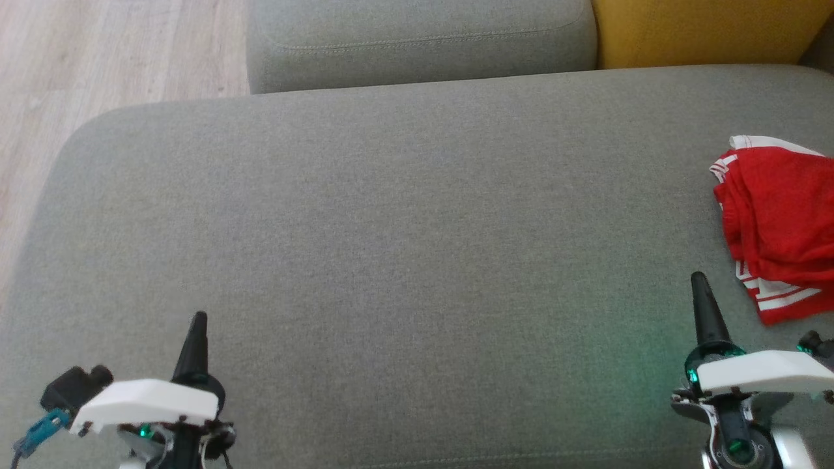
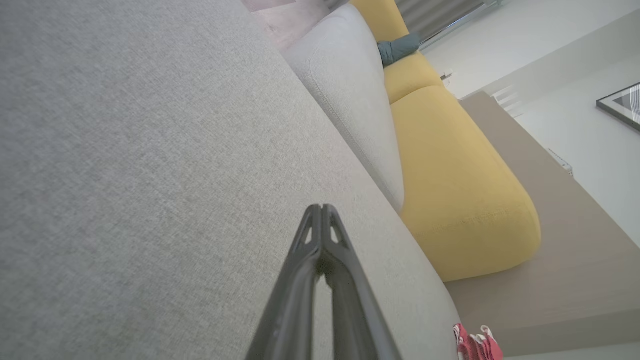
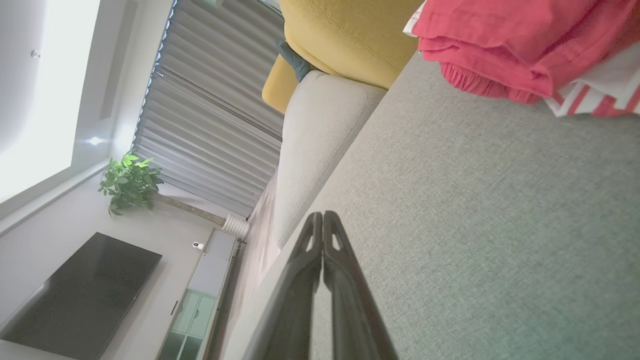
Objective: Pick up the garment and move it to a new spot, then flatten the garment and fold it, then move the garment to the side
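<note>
Two pairs of jaws are pointing across the grey sofa seat (image 1: pixel 417 228), both clenched on nothing, their fingers pressed together. One garment (image 1: pixel 778 221), red with white stripes, is lying folded at the seat's right edge, near the right jaws but apart from them. The left jaws are sitting well apart from it. One grey back cushion (image 1: pixel 417 39) and one yellow cushion (image 1: pixel 704 29) are standing behind.

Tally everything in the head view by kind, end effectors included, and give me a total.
Grey cushions: 2, the grey seat cushion and the grey back cushion
Yellow cushion: 1
Red garment with white stripes: 1
End effectors: 2, the left end effector and the right end effector, both shut
Total: 6
</note>
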Available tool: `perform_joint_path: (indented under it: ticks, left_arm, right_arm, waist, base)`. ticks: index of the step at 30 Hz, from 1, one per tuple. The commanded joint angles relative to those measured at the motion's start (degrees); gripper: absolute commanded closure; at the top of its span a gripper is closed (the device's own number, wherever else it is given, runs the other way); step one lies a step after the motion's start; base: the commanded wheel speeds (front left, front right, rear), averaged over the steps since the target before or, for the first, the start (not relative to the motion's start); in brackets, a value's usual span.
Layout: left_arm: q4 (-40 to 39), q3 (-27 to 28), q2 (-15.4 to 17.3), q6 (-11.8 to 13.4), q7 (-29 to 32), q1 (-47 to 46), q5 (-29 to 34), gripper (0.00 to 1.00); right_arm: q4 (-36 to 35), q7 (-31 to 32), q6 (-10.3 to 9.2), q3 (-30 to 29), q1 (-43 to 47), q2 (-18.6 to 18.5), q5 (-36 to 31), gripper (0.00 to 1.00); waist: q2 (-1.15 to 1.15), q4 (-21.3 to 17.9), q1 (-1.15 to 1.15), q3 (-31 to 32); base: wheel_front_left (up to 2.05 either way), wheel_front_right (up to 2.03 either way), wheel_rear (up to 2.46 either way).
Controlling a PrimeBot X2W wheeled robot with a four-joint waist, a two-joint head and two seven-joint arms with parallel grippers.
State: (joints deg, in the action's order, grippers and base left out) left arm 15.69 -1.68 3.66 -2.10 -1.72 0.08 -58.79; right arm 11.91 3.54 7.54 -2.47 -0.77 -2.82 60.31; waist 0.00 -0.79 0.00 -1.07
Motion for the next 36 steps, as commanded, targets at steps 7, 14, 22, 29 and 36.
perform_joint_path:
  ticks: [7, 14, 22, 29, 36]
  left_arm:
    - [-1.72, 2.58, 0.28, -1.09, 1.26, -3.71, -5.48, 1.00]
    - [-1.70, 3.54, 0.10, -1.82, 2.45, -4.14, -10.20, 1.00]
    - [-1.69, 4.64, -0.11, -2.65, 3.81, -4.64, -15.59, 1.00]
    - [-1.67, 5.60, -0.29, -3.38, 4.99, -5.08, -20.32, 1.00]
    - [-1.65, 6.56, -0.47, -4.10, 6.16, -5.51, -25.02, 1.00]
  right_arm:
    - [-1.11, 0.31, -0.04, 0.03, -3.20, -1.20, 5.63, 1.00]
    - [-0.58, 0.54, -0.04, -0.39, -3.55, -1.21, 10.31, 1.00]
    - [0.03, 0.81, -0.04, -0.88, -3.95, -1.21, 15.64, 1.00]
    - [0.56, 1.05, -0.05, -1.32, -4.30, -1.20, 20.30, 1.00]
    - [1.09, 1.30, -0.05, -1.76, -4.66, -1.18, 24.93, 1.00]
  waist:
    - [0.00, 0.11, 0.00, 0.13]
    - [0.00, 0.23, 0.00, 0.26]
    - [0.00, 0.36, 0.00, 0.41]
    - [0.00, 0.47, 0.00, 0.54]
    - [0.00, 0.58, 0.00, 0.67]
  base:
    - [0.00, 0.00, 0.00]
    - [0.00, 0.00, 0.00]
    - [0.00, 0.00, 0.00]
    - [0.00, 0.00, 0.00]
    - [0.00, 0.00, 0.00]
